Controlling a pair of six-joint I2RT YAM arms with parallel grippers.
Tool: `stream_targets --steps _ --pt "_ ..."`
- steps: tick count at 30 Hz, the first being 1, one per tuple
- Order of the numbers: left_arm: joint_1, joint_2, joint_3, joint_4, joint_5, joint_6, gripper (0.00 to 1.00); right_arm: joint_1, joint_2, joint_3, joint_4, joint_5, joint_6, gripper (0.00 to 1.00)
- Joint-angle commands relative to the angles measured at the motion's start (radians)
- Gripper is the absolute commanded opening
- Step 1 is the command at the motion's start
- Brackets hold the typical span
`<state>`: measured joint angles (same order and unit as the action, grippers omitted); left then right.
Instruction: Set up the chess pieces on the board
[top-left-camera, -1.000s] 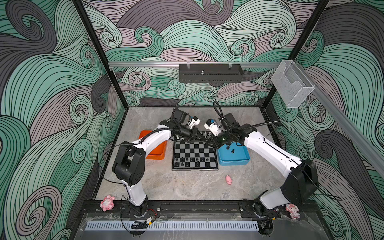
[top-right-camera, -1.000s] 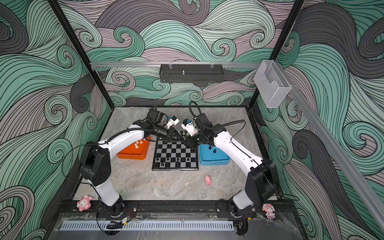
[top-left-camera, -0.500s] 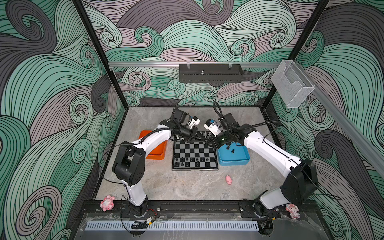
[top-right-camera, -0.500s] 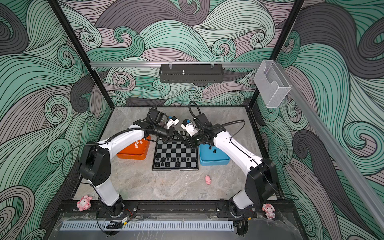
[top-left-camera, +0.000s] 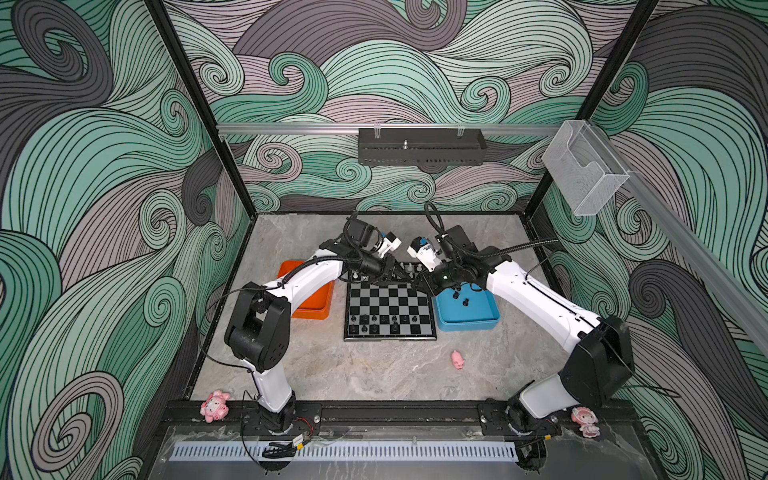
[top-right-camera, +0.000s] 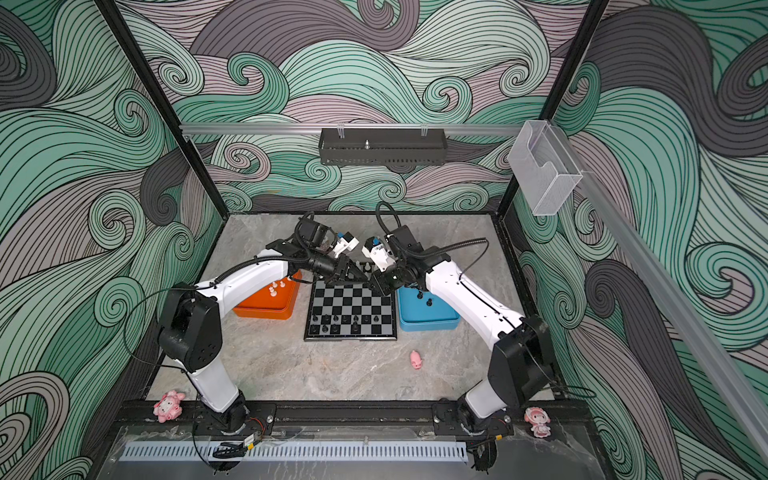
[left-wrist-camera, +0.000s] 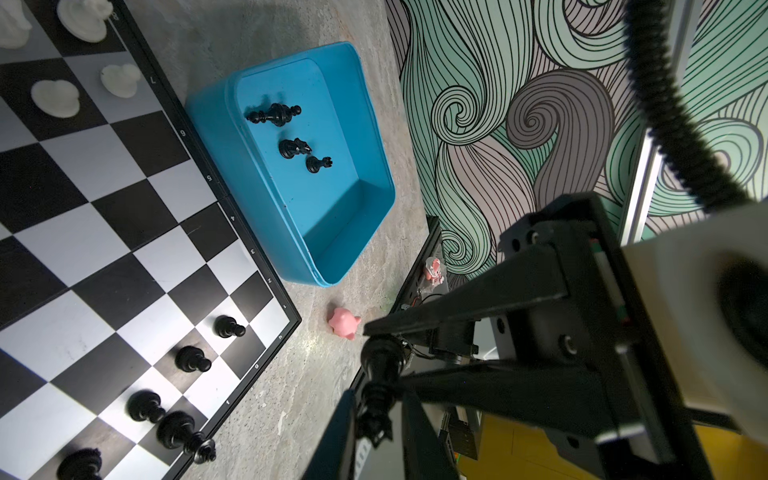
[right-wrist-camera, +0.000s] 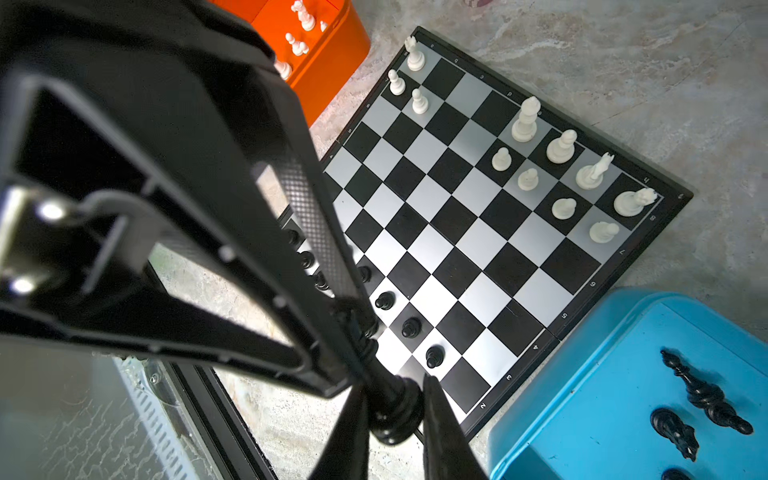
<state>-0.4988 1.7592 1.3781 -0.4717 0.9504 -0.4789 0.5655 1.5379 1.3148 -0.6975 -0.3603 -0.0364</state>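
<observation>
Black piece (right-wrist-camera: 395, 415), base clamped in right gripper (right-wrist-camera: 394, 388), hangs near the board (top-left-camera: 390, 299); left gripper (left-wrist-camera: 378, 395) stands narrow around its top, grip unclear.

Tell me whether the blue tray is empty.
No, several black chess pieces lie on the floor of the blue tray.

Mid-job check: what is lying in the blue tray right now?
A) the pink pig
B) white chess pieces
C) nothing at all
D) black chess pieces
D: the left wrist view shows three black chess pieces lying on their sides on the floor of the blue tray, and nothing else in it.
</observation>
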Motion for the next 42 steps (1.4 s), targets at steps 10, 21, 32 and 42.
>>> stream_targets --steps 10,21,32,42 --pt "-0.007 -0.017 0.032 -0.019 -0.001 0.011 0.26 0.002 0.004 0.025 0.005 0.012 0.009 0.21" --pt "-0.001 0.002 0.066 -0.008 -0.018 -0.003 0.34 0.001 -0.007 0.014 0.006 0.006 0.005 0.21" --pt "0.0 0.006 0.053 -0.001 -0.014 -0.008 0.25 0.002 -0.008 0.014 0.005 0.006 0.004 0.21" --pt "0.0 0.012 0.053 0.008 -0.014 -0.013 0.29 0.002 -0.012 0.013 0.006 -0.002 0.003 0.21"
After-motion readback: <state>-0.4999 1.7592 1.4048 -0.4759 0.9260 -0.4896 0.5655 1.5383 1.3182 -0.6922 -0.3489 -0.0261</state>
